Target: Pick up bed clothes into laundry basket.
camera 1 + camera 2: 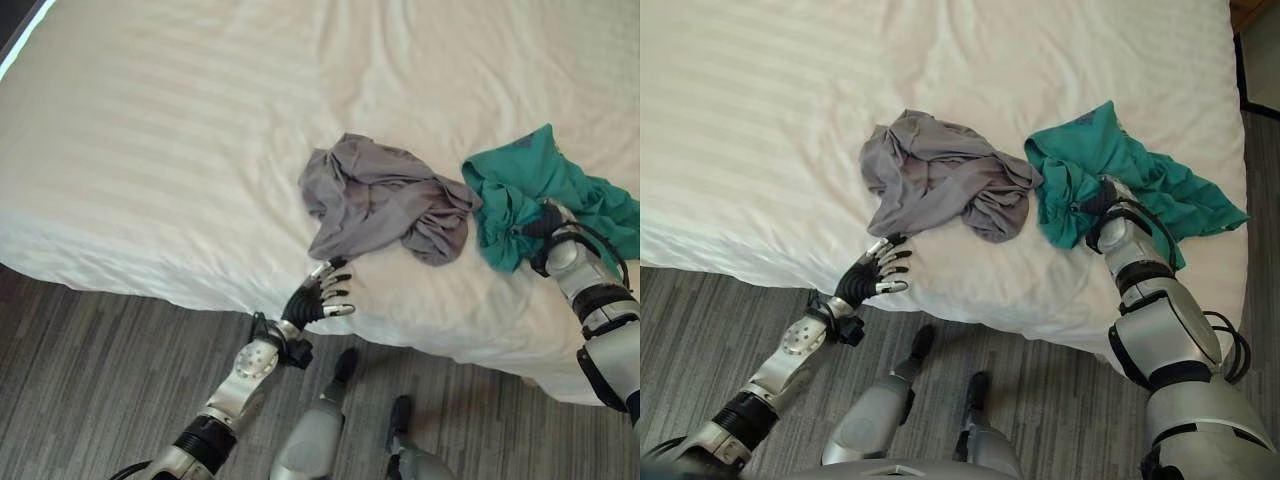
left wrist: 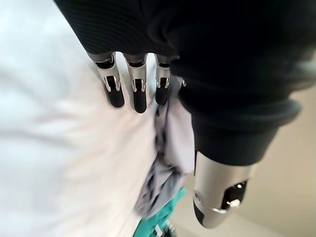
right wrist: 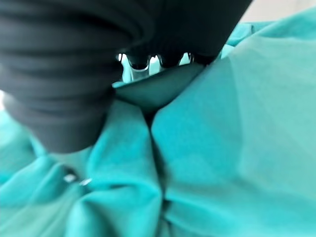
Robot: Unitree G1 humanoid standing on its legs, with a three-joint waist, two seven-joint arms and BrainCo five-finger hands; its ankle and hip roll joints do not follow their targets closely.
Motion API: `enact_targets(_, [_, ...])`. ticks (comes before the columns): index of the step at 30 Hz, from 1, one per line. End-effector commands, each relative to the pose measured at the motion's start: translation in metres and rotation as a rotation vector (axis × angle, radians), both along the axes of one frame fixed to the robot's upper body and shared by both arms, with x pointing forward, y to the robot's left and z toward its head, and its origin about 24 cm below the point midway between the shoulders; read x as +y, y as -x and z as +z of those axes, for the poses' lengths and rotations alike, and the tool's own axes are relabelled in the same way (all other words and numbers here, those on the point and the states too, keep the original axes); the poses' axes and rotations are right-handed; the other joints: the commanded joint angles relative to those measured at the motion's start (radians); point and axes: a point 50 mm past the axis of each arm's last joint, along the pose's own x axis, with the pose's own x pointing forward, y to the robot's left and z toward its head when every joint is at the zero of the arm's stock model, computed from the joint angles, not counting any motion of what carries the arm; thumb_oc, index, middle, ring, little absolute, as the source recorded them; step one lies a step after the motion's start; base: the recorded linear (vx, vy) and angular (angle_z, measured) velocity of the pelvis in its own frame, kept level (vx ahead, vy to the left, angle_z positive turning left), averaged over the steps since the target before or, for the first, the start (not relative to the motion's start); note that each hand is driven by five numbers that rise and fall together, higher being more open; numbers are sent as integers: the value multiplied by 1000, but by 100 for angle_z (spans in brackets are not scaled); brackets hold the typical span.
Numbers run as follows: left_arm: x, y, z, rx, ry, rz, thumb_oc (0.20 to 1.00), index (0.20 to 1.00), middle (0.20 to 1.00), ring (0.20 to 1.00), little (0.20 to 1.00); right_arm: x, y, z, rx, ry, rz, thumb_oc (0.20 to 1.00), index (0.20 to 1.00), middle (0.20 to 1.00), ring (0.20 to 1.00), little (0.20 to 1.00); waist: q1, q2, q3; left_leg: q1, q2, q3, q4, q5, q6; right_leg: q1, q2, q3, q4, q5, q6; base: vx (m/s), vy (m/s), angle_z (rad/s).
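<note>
A crumpled grey garment [image 1: 385, 195] lies on the white bed [image 1: 150, 150] near its front edge. Touching its right side is a bunched teal garment [image 1: 540, 175]. My left hand [image 1: 318, 295] is moving at the bed's front edge, just below the grey garment's lower corner and apart from it. It is open, its fingers [image 2: 136, 94] relaxed over bare sheet, with the grey garment [image 2: 163, 182] showing beyond them. My right hand [image 1: 548, 222] is pushed into the near part of the teal garment [image 3: 222, 148], whose folds gather around it.
Dark striped carpet [image 1: 100, 340] runs along the front of the bed. The sheet's edge hangs down over the mattress side. Wide bare sheet stretches to the left of and behind the two garments.
</note>
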Motion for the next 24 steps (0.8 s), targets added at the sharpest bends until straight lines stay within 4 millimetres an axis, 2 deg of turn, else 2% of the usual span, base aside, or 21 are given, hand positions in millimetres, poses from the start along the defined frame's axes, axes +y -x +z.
enact_targets(1, [14, -2, 50, -277, -13, 103, 1000, 1000, 1000, 1000, 1000, -39, 17, 43, -116, 87, -48, 200, 200, 200, 200, 200, 19, 28, -67, 40, 56, 20, -13, -66, -63, 105, -48, -39, 13, 70, 38, 79, 22, -2])
enact_targets(3, [23, -1, 83, -417, -89, 126, 1000, 1000, 1000, 1000, 1000, -48, 26, 69, -194, 123, -46, 200, 200, 200, 200, 200, 1, 29, -89, 76, 55, 24, -8, -86, -58, 129, -54, -41, 13, 74, 43, 80, 33, 2])
enact_targets(5, [24, 2, 102, -505, -151, 127, 1000, 1000, 1000, 1000, 1000, -61, 38, 93, -262, 152, -67, 200, 200, 200, 200, 200, -18, 33, -118, 108, 52, 26, -7, -99, -52, 148, -60, -37, 13, 77, 44, 83, 49, 1])
enact_targets(6, [24, 2, 103, -506, -152, 126, 1000, 1000, 1000, 1000, 1000, -61, 39, 94, -263, 152, -69, 200, 200, 200, 200, 200, -16, 33, -117, 106, 52, 26, -9, -92, -52, 145, -59, -36, 13, 82, 45, 159, 90, -6])
enact_targets(7, [24, -3, 108, -528, -207, 148, 1000, 1000, 1000, 1000, 1000, -68, 51, 113, -333, 169, -79, 200, 200, 200, 200, 200, -52, 42, -161, 147, 50, 32, -8, -106, -46, 166, -71, -33, 15, 86, 45, 124, 86, -16])
enact_targets(8, [23, -5, 108, -532, -238, 157, 1000, 1000, 1000, 1000, 1000, -71, 58, 119, -355, 183, -86, 200, 200, 200, 200, 200, -62, 45, -172, 161, 49, 35, -8, -112, -44, 176, -75, -34, 16, 87, 46, 115, 107, -30])
enact_targets(10, [18, -11, 101, -505, -284, 151, 1000, 1000, 1000, 1000, 1000, -70, 65, 123, -385, 196, -72, 200, 200, 200, 200, 200, -83, 52, -187, 177, 44, 42, -8, -108, -40, 178, -81, -26, 19, 104, 50, 34, 79, -28])
enact_targets(12, [17, -23, 87, -462, -469, 165, 1000, 1000, 1000, 1000, 1000, -67, 75, 127, -426, 198, -48, 200, 200, 200, 200, 200, -127, 65, -210, 203, 40, 52, -11, -119, -35, 186, -89, -16, 22, 117, 53, 75, 69, -18])
enact_targets(13, [15, -24, 87, -464, -472, 160, 1000, 1000, 1000, 1000, 1000, -69, 77, 126, -425, 196, -54, 200, 200, 200, 200, 200, -123, 62, -209, 204, 40, 51, -10, -119, -35, 187, -89, -17, 22, 116, 53, 40, 30, -18])
enact_targets(14, [13, -30, 81, -450, -551, 162, 1000, 1000, 1000, 1000, 1000, -69, 83, 126, -446, 196, -48, 200, 200, 200, 200, 200, -138, 64, -215, 212, 40, 54, -12, -122, -33, 189, -90, -13, 23, 119, 54, 38, 26, -19])
enact_targets(19, [11, -61, 40, -306, -904, 129, 1000, 1000, 1000, 1000, 1000, -70, 96, 115, -489, 152, -28, 200, 200, 200, 200, 200, -199, 79, -231, 242, 38, 69, -19, -136, -24, 183, -90, 24, 34, 147, 61, 32, 38, -23])
enact_targets(20, [10, -62, 40, -308, -904, 127, 1000, 1000, 1000, 1000, 1000, -71, 97, 115, -490, 152, -30, 200, 200, 200, 200, 200, -196, 78, -231, 243, 38, 70, -19, -136, -24, 183, -90, 25, 34, 147, 61, 17, 50, -20])
enact_targets(21, [17, -69, 27, -255, -1035, 137, 1000, 1000, 1000, 1000, 1000, -68, 99, 116, -506, 144, -5, 200, 200, 200, 200, 200, -222, 83, -233, 249, 39, 78, -20, -139, -24, 180, -87, 38, 35, 151, 61, 12, 44, -35])
enact_targets(24, [27, -82, -3, -141, -1277, 139, 1000, 1000, 1000, 1000, 1000, -60, 104, 121, -568, 100, 54, 200, 200, 200, 200, 200, -268, 87, -237, 262, 46, 92, -20, -156, -26, 179, -80, 56, 34, 142, 58, 53, 54, -18])
